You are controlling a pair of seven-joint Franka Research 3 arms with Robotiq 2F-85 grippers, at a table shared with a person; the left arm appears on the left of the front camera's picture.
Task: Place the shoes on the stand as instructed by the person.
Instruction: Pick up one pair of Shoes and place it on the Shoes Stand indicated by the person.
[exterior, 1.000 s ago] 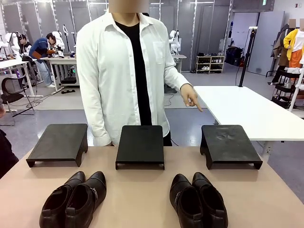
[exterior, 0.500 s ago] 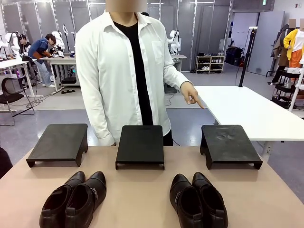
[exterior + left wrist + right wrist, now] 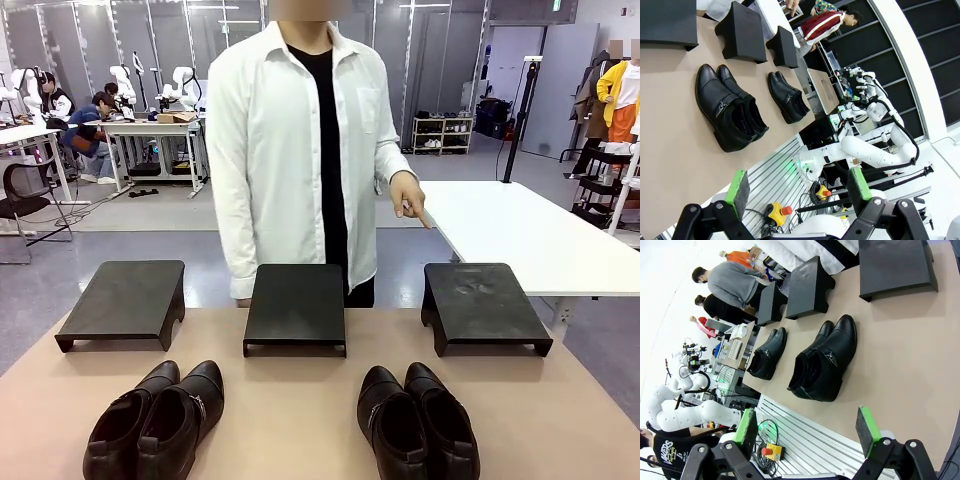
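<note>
While left gripper (image 3: 797,186), right gripper (image 3: 806,427) gape empty, shoes (image 3: 180,415) cropped at heels in front view.

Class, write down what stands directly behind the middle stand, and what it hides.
The person in the white shirt stands right behind the middle stand. It covers part of the person's shirt near the hem.

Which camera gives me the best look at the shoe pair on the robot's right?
The right wrist view: the right pair lies whole and close, side on, a buckle strap visible. The front view cuts its heels off at the bottom edge. The left wrist view shows it whole but smaller, beyond the left pair.
</note>
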